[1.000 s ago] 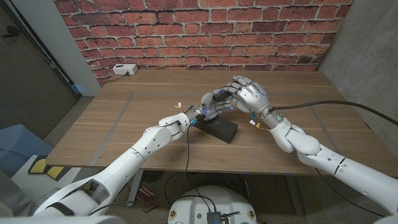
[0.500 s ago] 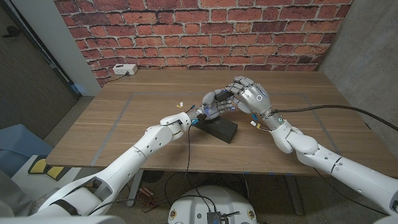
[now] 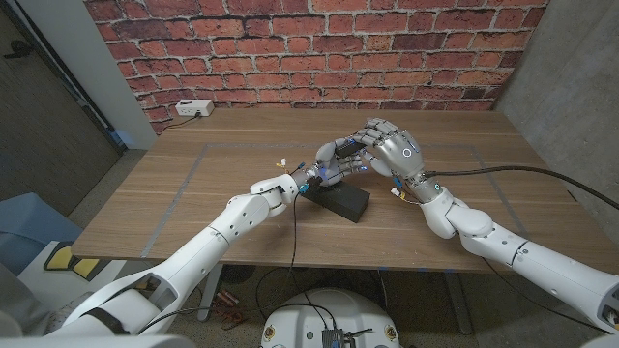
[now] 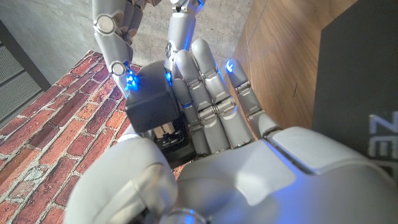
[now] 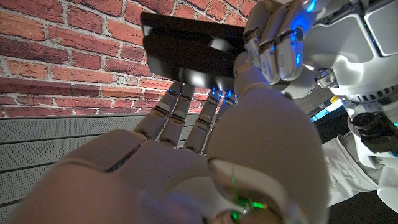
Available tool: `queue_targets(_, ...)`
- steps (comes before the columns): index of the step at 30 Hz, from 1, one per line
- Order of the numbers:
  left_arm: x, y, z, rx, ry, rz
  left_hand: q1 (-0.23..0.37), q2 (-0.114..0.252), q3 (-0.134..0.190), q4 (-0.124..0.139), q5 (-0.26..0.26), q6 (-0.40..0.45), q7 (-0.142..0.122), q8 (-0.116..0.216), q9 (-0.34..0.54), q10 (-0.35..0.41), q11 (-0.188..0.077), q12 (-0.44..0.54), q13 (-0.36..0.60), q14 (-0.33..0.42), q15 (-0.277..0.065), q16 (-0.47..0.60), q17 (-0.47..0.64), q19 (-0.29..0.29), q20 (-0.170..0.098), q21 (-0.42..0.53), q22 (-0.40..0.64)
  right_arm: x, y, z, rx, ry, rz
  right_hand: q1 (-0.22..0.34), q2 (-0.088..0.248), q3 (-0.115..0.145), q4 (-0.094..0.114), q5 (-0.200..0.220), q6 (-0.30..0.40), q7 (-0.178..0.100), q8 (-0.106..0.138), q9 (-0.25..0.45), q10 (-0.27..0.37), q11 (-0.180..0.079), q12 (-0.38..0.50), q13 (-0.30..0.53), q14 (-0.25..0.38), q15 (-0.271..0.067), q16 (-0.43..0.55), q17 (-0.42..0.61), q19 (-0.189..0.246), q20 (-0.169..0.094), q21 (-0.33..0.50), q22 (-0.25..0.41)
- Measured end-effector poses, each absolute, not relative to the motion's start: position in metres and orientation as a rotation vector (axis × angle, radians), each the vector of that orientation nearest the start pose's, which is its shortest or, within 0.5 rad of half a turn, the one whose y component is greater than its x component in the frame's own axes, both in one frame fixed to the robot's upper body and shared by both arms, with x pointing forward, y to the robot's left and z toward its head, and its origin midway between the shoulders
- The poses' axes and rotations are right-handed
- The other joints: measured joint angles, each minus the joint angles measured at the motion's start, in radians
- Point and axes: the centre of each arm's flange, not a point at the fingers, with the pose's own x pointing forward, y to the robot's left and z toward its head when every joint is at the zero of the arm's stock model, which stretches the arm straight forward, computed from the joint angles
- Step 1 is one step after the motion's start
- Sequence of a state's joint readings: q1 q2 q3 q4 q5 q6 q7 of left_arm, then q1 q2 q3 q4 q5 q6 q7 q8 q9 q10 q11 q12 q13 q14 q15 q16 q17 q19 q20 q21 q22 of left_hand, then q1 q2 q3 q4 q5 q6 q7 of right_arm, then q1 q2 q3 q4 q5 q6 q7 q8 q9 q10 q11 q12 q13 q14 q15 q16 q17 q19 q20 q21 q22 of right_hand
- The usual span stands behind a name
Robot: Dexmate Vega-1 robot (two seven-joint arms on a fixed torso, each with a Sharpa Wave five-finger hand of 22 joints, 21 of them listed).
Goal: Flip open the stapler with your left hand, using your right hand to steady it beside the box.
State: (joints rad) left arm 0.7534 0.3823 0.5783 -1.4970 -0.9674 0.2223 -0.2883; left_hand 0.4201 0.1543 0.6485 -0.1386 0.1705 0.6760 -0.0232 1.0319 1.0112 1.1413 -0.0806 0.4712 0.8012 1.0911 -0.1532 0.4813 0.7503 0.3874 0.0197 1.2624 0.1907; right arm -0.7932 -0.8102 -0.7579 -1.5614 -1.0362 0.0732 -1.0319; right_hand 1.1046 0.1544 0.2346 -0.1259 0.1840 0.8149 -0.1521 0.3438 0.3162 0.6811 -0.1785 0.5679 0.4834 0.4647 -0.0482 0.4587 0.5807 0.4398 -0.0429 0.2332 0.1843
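- while both arms meet over the middle of the wooden table (image 3: 193, 179), i see the stapler (image 3: 334, 155) raised between the two hands, just above the black box (image 3: 340, 202).
- my left hand (image 3: 321, 172) grasps the stapler from the near side; the left wrist view shows its fingers (image 4: 208, 99) lying along the dark body.
- my right hand (image 3: 389, 148) clasps it from the far side, fingers (image 5: 186, 118) curled over the black body.
- whether the stapler is flipped open, i cannot tell.
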Motion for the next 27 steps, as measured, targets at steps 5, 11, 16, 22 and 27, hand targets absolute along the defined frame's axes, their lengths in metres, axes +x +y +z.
queue_targets(5, 0.616, 0.066, -0.041, -0.249, -0.187, -0.910, 0.000, 0.000, 0.002, -0.002, -0.001, 0.000, 0.000, -0.003, 0.000, 0.000, 0.000, 0.000, 0.000, 0.000, 0.000, 0.000, -0.004, 0.000, 0.000, 0.000, 0.000, 0.542, -0.205, -0.033, -1.408, -1.559, -0.400, 0.000, 0.000, 0.001, -0.001, 0.002, 0.007, 0.000, -0.001, -0.001, 0.000, 0.000, 0.000, 0.000, 0.004, 0.004, 0.000, 0.001, 0.004, -0.004, 0.000, 0.000)
queue_targets(11, 0.617, 0.066, -0.042, -0.249, -0.182, -0.905, -0.003, 0.003, 0.002, -0.002, -0.002, 0.001, -0.001, 0.001, 0.000, 0.000, 0.000, 0.000, 0.000, 0.000, 0.000, 0.000, -0.005, 0.000, 0.000, 0.000, 0.000, 0.545, -0.207, -0.033, -1.416, -1.552, -0.403, 0.000, 0.000, 0.004, -0.004, 0.002, 0.007, 0.000, -0.001, -0.001, 0.004, 0.004, -0.002, -0.005, 0.027, -0.002, 0.000, 0.011, 0.018, -0.003, 0.006, 0.000)
queue_targets(16, 0.616, 0.067, -0.042, -0.251, -0.181, -0.903, -0.003, 0.003, 0.002, -0.002, -0.003, 0.001, -0.001, 0.001, 0.000, 0.000, 0.000, 0.000, 0.000, -0.001, 0.001, 0.000, -0.005, 0.000, 0.000, 0.000, 0.000, 0.542, -0.209, -0.033, -1.353, -1.564, -0.384, 0.007, -0.007, 0.004, -0.004, 0.002, 0.027, -0.009, -0.008, -0.001, 0.013, 0.002, 0.001, -0.005, 0.045, -0.001, -0.009, 0.015, 0.021, -0.003, 0.007, 0.000)
queue_targets(22, 0.616, 0.067, -0.042, -0.251, -0.180, -0.903, -0.003, 0.003, 0.001, -0.001, 0.000, 0.001, -0.001, 0.001, -0.003, 0.001, -0.001, 0.000, 0.000, -0.001, 0.002, 0.007, -0.005, 0.000, 0.000, 0.007, -0.005, 0.540, -0.211, -0.032, -1.316, -1.572, -0.377, 0.019, -0.019, 0.004, -0.004, 0.006, 0.041, -0.013, -0.003, -0.001, 0.029, -0.004, 0.001, -0.005, 0.054, -0.004, -0.016, 0.020, 0.021, -0.003, 0.007, 0.000)
queue_targets(27, 0.616, 0.066, -0.042, -0.250, -0.178, -0.903, -0.003, 0.003, 0.001, -0.001, 0.000, 0.001, -0.001, 0.001, -0.003, 0.001, -0.001, 0.000, 0.000, -0.001, 0.002, 0.007, -0.005, 0.000, 0.000, 0.007, -0.005, 0.540, -0.213, -0.033, -1.284, -1.576, -0.369, 0.019, -0.019, 0.004, -0.004, 0.009, 0.048, -0.020, -0.003, -0.001, 0.029, -0.004, 0.001, -0.005, 0.054, -0.004, -0.030, 0.028, 0.021, -0.003, 0.007, 0.000)
